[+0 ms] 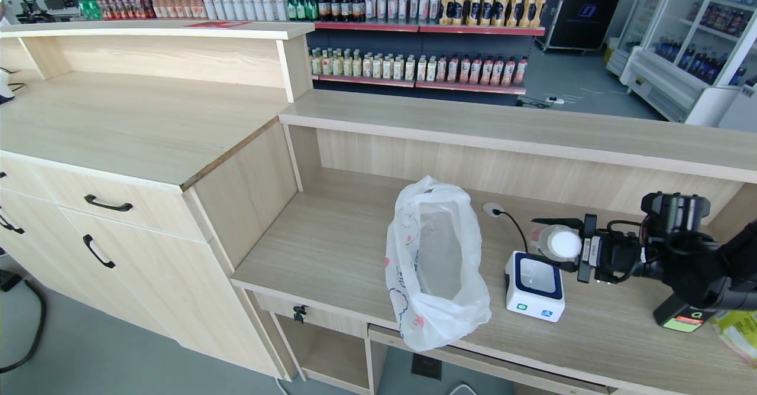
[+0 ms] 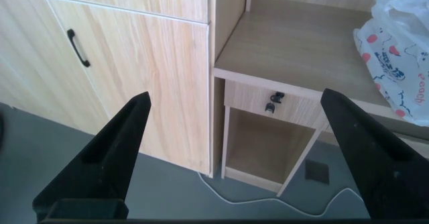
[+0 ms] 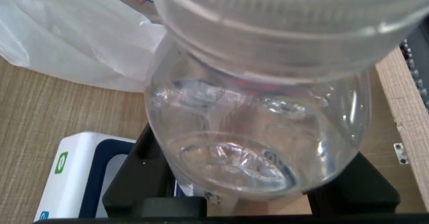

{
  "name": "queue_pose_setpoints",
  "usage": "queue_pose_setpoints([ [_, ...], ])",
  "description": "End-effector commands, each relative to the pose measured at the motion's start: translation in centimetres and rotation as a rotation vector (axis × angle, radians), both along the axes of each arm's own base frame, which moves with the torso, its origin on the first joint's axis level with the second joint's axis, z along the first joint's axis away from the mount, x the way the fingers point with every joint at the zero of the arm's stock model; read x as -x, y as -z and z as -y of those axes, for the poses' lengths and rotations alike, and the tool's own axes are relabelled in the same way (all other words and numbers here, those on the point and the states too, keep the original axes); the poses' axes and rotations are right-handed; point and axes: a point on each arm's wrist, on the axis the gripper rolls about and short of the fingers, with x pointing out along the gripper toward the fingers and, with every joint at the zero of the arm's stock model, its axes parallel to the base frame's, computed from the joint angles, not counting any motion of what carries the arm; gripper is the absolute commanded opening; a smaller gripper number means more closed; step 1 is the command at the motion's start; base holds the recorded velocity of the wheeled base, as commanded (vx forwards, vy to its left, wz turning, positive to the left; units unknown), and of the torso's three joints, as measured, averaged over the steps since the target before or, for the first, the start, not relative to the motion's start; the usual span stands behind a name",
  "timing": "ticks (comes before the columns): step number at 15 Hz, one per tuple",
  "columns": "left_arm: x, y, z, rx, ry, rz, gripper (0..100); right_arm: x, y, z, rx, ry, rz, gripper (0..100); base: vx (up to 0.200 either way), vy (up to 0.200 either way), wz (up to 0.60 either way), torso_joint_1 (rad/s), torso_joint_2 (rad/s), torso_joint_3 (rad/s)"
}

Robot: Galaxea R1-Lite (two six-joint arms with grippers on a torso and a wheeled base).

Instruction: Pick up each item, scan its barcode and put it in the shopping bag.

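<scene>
Your right gripper (image 1: 553,244) is clamped on a clear bottle (image 1: 563,245) just above the scanner (image 1: 534,285), at three o'clock from the shopping bag (image 1: 408,277) on the pale wood table (image 1: 331,247). Your left gripper (image 2: 234,96) hangs spread apart over grey floor (image 2: 167,190). At twelve o'clock, drink shelves (image 1: 414,28) line the room.

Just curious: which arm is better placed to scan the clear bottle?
Right: the right gripper holds the bottle close by the scanner, near the shopping bag. The left gripper is open and empty, off by the cabinet.
</scene>
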Motion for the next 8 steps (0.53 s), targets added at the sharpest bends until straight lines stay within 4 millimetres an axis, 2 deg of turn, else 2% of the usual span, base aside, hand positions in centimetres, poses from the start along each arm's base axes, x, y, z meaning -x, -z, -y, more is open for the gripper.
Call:
queue_pose_setpoints([
  [1,0.0,0.0,0.0,0.0,-0.001,0.0,100,-0.14,0.47,0.13,-0.001,0.002,-0.01,0,0.0,0.0,0.0,0.0,0.0,0.0],
  [8,0.0,0.0,0.0,0.0,-0.001,0.0,100,-0.28,0.78,0.15,0.004,0.001,-0.009,0,0.0,0.0,0.0,0.0,0.0,0.0],
])
